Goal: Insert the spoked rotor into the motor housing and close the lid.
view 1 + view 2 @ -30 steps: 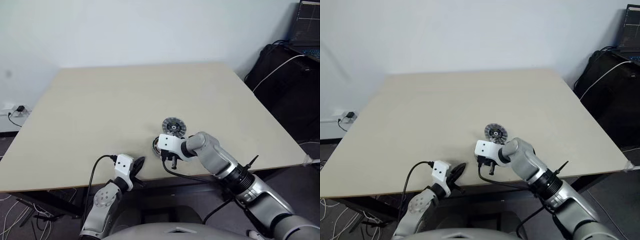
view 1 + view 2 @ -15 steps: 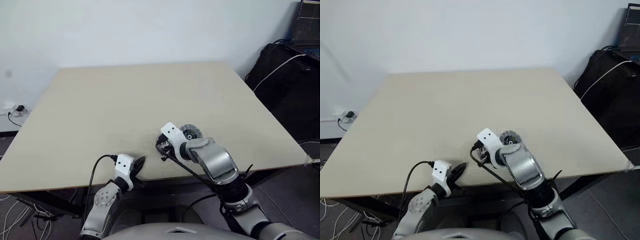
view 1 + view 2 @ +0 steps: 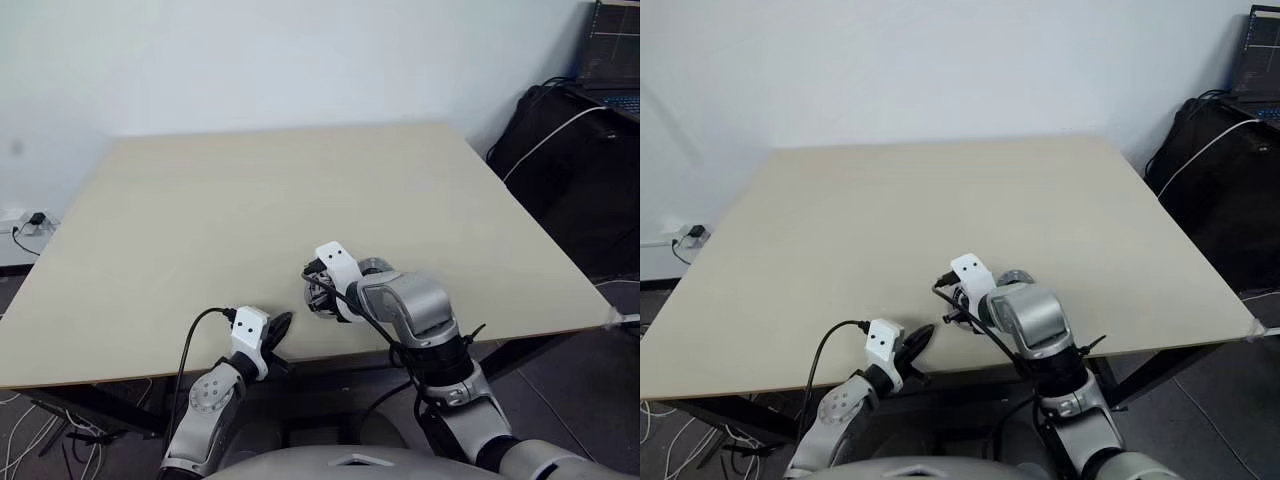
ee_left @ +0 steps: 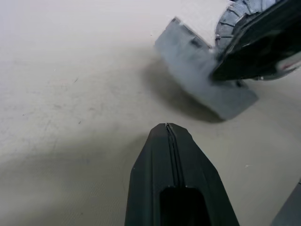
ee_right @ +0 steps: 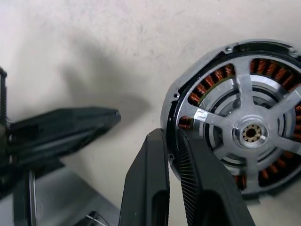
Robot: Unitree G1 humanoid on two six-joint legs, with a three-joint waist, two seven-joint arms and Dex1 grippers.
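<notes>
1. The right arm has swung in from the robot's right, and its wrist has rolled over. The right end effector (image 5: 172,137) now points steeply down at the motor housing (image 5: 216,74).
2. Its fingers are nearly together and pinch the near rim of the housing, one finger on each side.
3. The left end effector (image 4: 167,131) has stayed at the near edge of the desk (image 3: 250,200), its fingers pressed together and holding nothing.
4. The housing sits on the desk near the front edge. The spoked rotor (image 5: 249,134) lies inside it, with its spokes over the copper windings. The insertion therefore looks done or nearly done.
5. The lid (image 3: 374,264) was in plain sight a second ago. It now shows as a grey edge just behind the right wrist, not on the housing. Closing remains.
</notes>
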